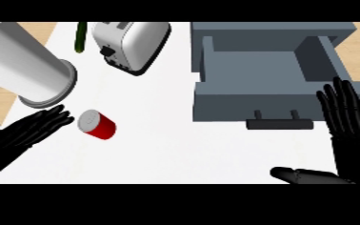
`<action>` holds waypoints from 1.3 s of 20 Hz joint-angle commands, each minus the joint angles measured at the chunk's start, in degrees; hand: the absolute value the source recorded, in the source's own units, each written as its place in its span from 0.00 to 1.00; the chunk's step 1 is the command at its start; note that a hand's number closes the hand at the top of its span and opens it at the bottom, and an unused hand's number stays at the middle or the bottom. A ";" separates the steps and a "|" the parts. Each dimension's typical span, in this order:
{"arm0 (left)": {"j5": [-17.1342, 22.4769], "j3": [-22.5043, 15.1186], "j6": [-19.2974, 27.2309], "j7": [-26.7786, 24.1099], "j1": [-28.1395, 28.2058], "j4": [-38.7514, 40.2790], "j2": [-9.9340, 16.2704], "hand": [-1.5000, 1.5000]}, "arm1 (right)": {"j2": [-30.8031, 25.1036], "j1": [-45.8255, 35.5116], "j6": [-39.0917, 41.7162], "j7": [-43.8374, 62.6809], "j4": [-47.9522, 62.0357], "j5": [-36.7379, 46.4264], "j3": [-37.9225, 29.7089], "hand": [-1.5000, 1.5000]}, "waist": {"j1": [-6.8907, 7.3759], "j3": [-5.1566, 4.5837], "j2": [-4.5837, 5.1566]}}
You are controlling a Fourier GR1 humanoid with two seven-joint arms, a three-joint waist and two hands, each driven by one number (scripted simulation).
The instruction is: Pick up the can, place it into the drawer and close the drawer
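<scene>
So the red can (97, 124) was sitting upright on the white counter (175, 143), over on the left side and well away from the grey drawer (260, 83). Nothing was holding it. The robot's left hand (32, 131) was just beside it, fingers stretched out fairly straight and pointing at the can's side, with a small gap between fingertips and can as far as the view showed. It looked like the setup for a grab, coming in from the side so the fingers could wrap the body.

The drawer was pulled out, open box facing up and nothing visible inside, its dark handle (279, 122) sticking toward the robot. That made sense: it was ready to take the can, and closing it would just need a push on the front.

The right hand (345, 124) was at the right edge next to the drawer, fingers straight and spread, thumb out to the side, holding nothing. It seemed to be just resting there.

A big silver cylinder (32, 69) stood right behind the can, and a toaster (130, 43) with a green thing (82, 37) beside it sat further back. The cylinder could crowd the lift.
</scene>
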 commanded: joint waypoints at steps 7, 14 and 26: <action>14.02 7.55 -5.66 7.08 -2.12 6.82 5.96 0.00 | -0.31 5.86 3.59 -2.05 -2.35 -3.71 -4.17 0.00 | -0.07 0.04 -0.10; 3.57 5.67 -6.45 8.67 -9.21 14.45 -2.02 0.00 | 1.09 5.69 4.13 -2.92 -2.08 -1.51 -3.17 0.00 | -0.11 0.02 -0.03; -14.57 5.78 -9.92 1.68 -11.56 20.10 -13.71 0.00 | 0.44 3.78 6.73 -4.38 2.17 -3.16 -8.04 0.00 | 0.01 0.01 -0.02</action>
